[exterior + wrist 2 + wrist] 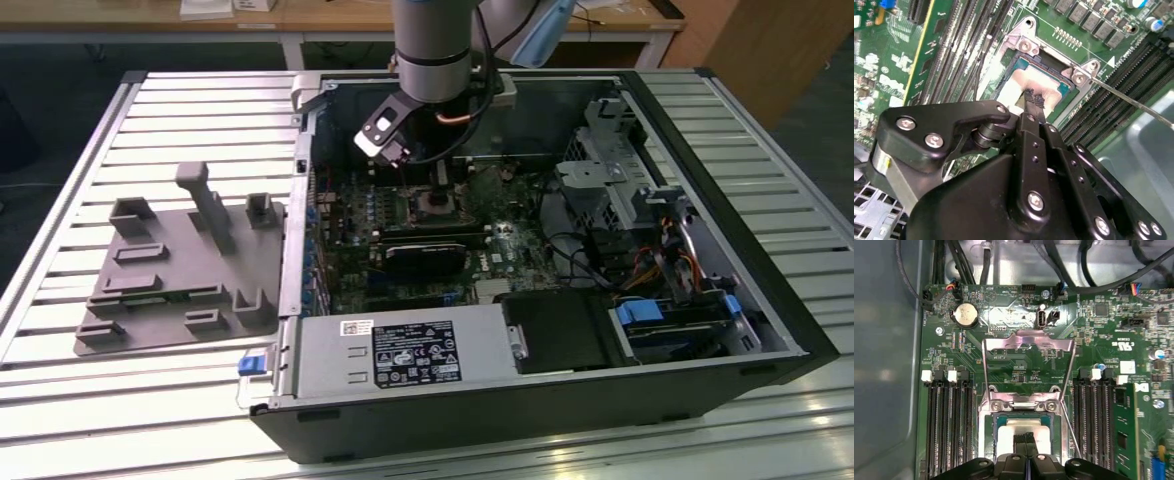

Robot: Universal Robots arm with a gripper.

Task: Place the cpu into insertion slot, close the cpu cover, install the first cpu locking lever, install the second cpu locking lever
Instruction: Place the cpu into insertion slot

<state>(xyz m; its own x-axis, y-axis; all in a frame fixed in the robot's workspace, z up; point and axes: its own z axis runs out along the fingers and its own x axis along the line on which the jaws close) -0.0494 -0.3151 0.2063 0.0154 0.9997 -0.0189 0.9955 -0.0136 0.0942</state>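
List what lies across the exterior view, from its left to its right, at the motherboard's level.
Grey fixture plate → cpu → silvery drive cage → black case wall.

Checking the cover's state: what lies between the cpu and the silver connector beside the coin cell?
The cpu cover, swung open over the green board, lies between the cpu and the silver connector, as the first wrist view shows.
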